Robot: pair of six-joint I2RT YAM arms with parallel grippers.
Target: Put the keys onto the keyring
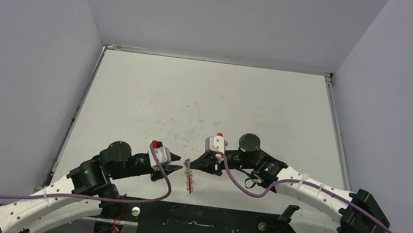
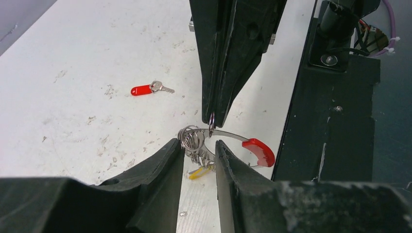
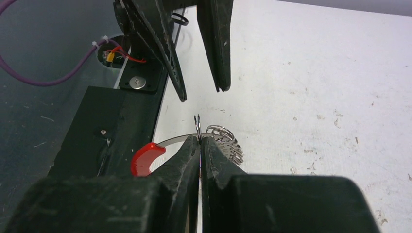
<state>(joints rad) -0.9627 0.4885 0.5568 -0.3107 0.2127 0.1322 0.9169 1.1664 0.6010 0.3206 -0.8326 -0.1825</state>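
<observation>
Right gripper [image 3: 199, 141] is pinched tight on the keyring [image 2: 228, 136], left gripper [image 2: 197, 149] stands narrowly parted around its coil, yellow key [image 2: 200, 172] sits just beneath at six o'clock, and the red key [image 2: 145, 90] lies on the table [image 2: 73, 73] at ten o'clock.

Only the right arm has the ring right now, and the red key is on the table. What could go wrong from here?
1. The right gripper pinches the keyring by thin wire at its very fingertips while the left gripper stands open around it; the ring could swivel or slip out.
2. The yellow key dangles below the coil; a jolt may set it swinging.
3. The red key lies flat on the table, likely hard to pinch.
</observation>
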